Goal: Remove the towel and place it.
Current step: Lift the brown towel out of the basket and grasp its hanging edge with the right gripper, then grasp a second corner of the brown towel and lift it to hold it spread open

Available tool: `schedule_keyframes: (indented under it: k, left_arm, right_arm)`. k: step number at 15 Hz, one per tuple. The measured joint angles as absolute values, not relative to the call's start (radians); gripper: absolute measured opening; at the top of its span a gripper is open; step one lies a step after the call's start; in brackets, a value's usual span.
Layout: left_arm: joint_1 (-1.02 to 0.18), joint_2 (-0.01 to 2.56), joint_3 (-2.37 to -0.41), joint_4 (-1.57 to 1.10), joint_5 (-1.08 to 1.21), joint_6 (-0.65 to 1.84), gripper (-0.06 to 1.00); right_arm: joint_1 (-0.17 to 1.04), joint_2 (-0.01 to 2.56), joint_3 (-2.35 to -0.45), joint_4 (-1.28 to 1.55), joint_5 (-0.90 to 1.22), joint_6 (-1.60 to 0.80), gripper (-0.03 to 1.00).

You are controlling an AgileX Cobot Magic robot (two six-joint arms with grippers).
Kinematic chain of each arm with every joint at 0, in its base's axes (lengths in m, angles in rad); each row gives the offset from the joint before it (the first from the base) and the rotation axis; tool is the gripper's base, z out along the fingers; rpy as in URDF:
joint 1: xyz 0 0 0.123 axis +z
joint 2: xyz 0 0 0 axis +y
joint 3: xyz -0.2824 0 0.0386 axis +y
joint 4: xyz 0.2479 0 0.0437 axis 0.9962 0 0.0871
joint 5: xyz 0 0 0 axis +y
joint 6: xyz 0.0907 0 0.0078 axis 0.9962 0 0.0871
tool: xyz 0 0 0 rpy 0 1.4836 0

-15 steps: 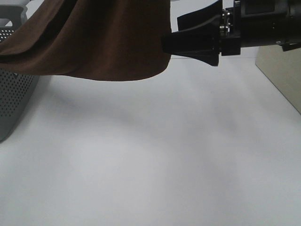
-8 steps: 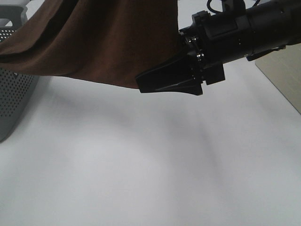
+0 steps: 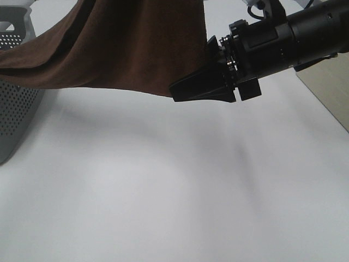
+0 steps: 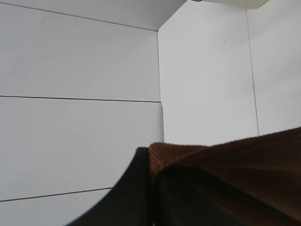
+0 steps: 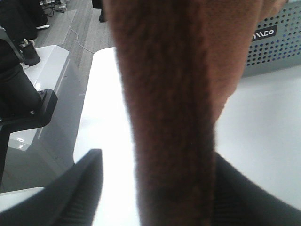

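The dark brown towel (image 3: 131, 49) hangs in the air at the top of the exterior high view, one end trailing left over the basket. In the left wrist view a fold of the towel (image 4: 225, 165) sits pinched in my left gripper (image 4: 153, 162), which is shut on it. My right gripper (image 3: 185, 87) reaches in from the right at the towel's lower right edge. In the right wrist view the towel (image 5: 174, 94) hangs between its two fingers, my right gripper (image 5: 155, 188) open, with a white gap beside one finger (image 5: 70, 188).
A grey perforated basket (image 3: 13, 114) stands at the left edge of the white table (image 3: 163, 191), and shows again as the basket (image 5: 277, 42) behind the towel. A beige surface (image 3: 327, 93) borders the table at the right.
My right gripper swung left and down onto the towel's lower right edge, and its fingers have drawn closer together around the cloth. The towel's hanging edge shifted slightly.
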State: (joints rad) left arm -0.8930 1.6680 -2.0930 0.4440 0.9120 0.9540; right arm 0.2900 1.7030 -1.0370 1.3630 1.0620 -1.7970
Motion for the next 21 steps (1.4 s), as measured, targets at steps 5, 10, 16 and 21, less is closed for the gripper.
schedule_keyframes:
  k: [5,10,16,21]
  left_arm:
    - [-0.881,1.668,-2.093,0.444,0.912,0.922,0.0]
    - [-0.88,1.668,-2.093,0.448,0.981,0.86,0.0]
    - [-0.88,1.668,-2.093,0.448,1.006,0.75,0.0]
    - [-0.863,1.676,-2.093,0.49,0.966,0.642,0.0]
  right_arm:
    - [0.29,1.703,-1.037,1.363,1.049,-1.789,0.02]
    - [0.29,1.703,-1.037,1.398,1.03,-1.647,0.01]
    - [0.289,1.646,-1.136,1.165,0.965,-1.196,0.01]
    - [0.289,1.608,-1.62,0.442,1.159,-0.555,0.01]
